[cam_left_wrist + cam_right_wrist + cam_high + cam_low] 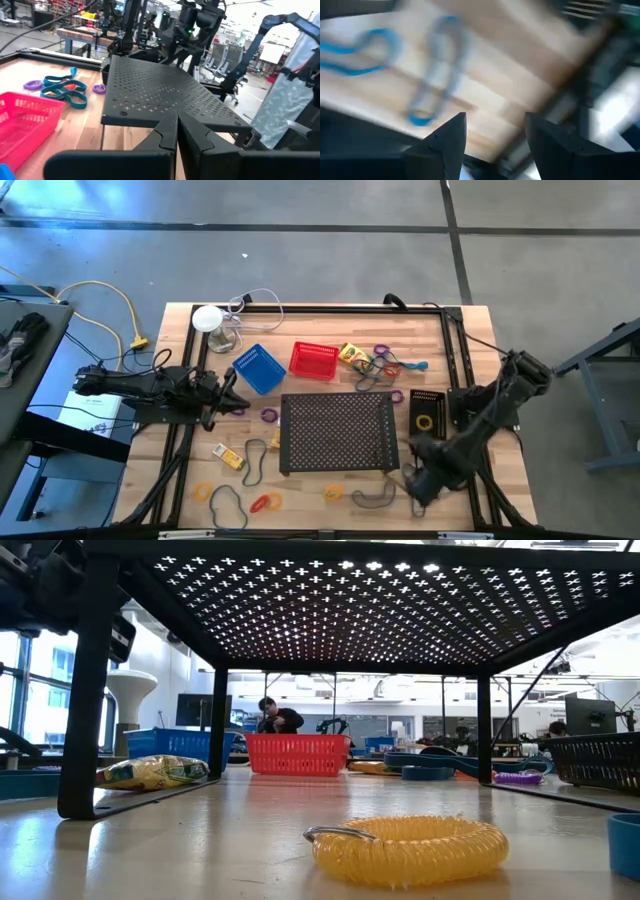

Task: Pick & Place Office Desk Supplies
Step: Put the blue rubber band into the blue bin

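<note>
My left gripper hovers shut by the blue mesh basket, at the table's left; its closed fingers point toward the black perforated tray. My right gripper is open at the table's near right, beside a dark rubber-band loop. In the right wrist view, the open gripper is above bare wood, with blurred loops lying beyond it. Several coloured bands lie flat around the table. One crayon box lies near the left side, another by the red basket. The black basket holds a yellow band.
The large black perforated tray stands on legs mid-table, between both arms. A white disc with a clear cable sits at the far left corner. A yellow coil band lies near the table's near edge. People show in the room beyond.
</note>
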